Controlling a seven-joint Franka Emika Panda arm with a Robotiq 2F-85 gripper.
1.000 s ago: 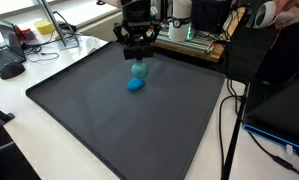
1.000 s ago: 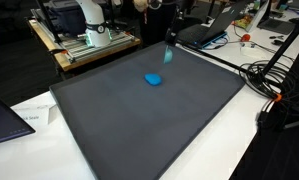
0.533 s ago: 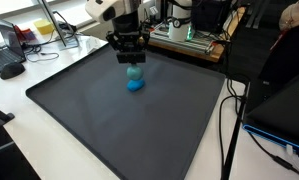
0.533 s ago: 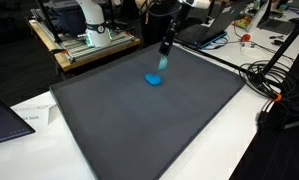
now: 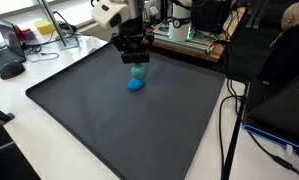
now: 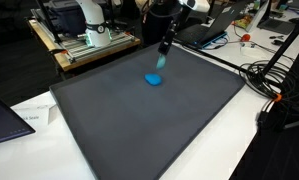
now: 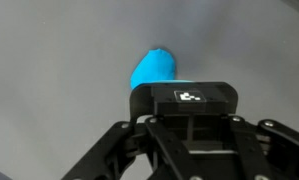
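Gripper [image 5: 137, 61] hung over the far end of the dark mat [image 5: 109, 130], jaws clamped on a small teal piece [image 5: 138, 71]. The piece poked out past the tips, approx. in line w/ the jaws' reach. It was lifted, not resting on the mat. A blue piece [image 6: 154, 79] lay flat just below it, a bit toward the mat's middle, long axis roughly level in both exterior views. Gap btw. the two: clearly visible.

White arm [image 5: 111, 12]; black gripper [image 5: 136, 61], angular black linkages; small white marking [image 7: 192, 97] on housing.
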